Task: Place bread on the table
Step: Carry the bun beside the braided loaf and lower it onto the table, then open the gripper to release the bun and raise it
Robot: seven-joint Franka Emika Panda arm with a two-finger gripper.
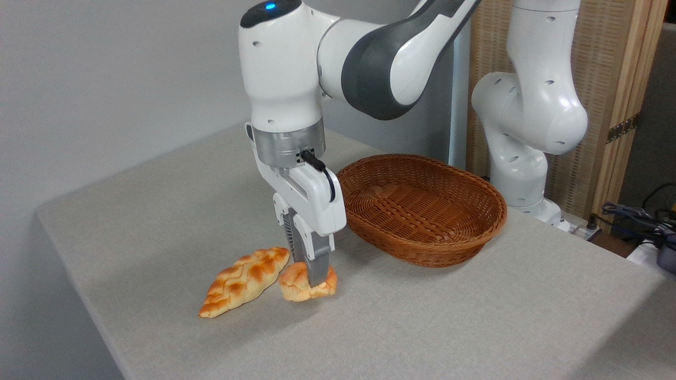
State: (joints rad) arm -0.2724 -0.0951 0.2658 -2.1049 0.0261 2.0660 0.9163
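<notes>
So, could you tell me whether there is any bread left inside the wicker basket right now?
No, the wicker basket shows only its bare woven bottom, while the bun and the braided loaf are both out over the table.

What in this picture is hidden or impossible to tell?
- Whether the bread touches the table: too fine to tell in the one camera view.
- The bread's middle: covered by the gripper jaws.
- The arm's top: cut off by the upper edge.

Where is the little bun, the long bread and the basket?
little bun (296, 284), fixed camera, its left side.
long bread (244, 281), fixed camera, braided top.
basket (449, 253), fixed camera, front outer wall.
</notes>
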